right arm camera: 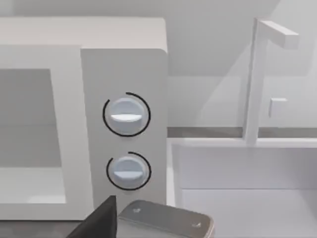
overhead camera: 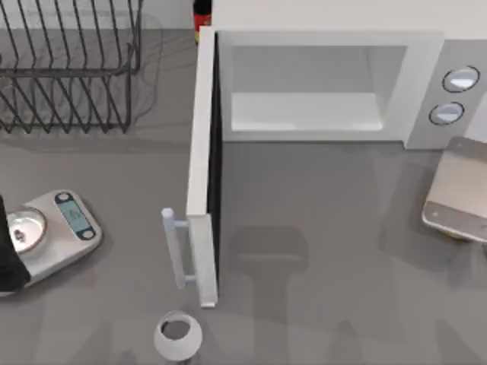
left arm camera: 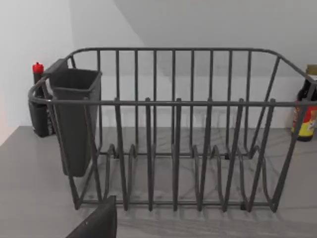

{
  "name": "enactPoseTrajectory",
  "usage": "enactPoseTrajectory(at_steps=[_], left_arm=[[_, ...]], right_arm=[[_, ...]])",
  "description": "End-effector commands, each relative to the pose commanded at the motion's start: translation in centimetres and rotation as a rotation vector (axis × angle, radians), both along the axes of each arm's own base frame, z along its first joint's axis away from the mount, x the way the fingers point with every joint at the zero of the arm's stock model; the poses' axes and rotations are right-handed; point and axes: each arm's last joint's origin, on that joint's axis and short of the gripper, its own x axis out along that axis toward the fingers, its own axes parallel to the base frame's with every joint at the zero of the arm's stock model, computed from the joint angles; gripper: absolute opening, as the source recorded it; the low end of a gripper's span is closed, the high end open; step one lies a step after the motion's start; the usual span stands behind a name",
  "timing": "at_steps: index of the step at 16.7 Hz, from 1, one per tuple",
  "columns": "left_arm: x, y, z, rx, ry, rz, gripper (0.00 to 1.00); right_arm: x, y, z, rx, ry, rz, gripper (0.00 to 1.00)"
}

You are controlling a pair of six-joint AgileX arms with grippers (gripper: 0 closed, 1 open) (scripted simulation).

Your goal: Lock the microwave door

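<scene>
Grey bench: flat matte surface carrying every item listed.

White microwave body: box at the upper right of the top view, cavity open to the front, pale interior floor visible. Two round silver-blue knobs with dark ring surrounds, stacked on its control panel.

White microwave door with dark inner edge: the task item. Stands swung wide open, hinged at the cavity's left side, running from upper centre down toward lower centre of the top view, roughly square to the microwave front. Pale vertical bar handle on its outer face, near the free end.

Dark wire dish rack: upper left of the top view, with a dark rectangular cutlery cup hung on one end.

Silver kitchen scale with small display: left edge, mid-height, of the top view.

Pale round cup: lower centre, near the door's free end, apart from it.

Brushed-metal flat slab: right edge of the top view, in front of the knobs.

Red-capped dark bottle and yellow-labelled bottle: behind the rack.

Left claw, right claw: how far open, or whether holding anything, cannot be told.
</scene>
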Motion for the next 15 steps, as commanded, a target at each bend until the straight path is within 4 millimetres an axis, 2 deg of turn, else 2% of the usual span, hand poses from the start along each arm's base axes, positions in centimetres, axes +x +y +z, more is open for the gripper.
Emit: enactPoseTrajectory(at_steps=[1, 14, 15], left_arm=[[0.00, 0.00, 0.00, 0.000, 0.000, 0.000, 1.00], [0.00, 0.00, 0.00, 0.000, 0.000, 0.000, 0.02], [0.00, 0.00, 0.00, 0.000, 0.000, 0.000, 0.00]], right_arm=[[0.00, 0.00, 0.00, 0.000, 0.000, 0.000, 1.00], [0.00, 0.00, 0.00, 0.000, 0.000, 0.000, 1.00], [0.00, 0.00, 0.00, 0.000, 0.000, 0.000, 1.00]])
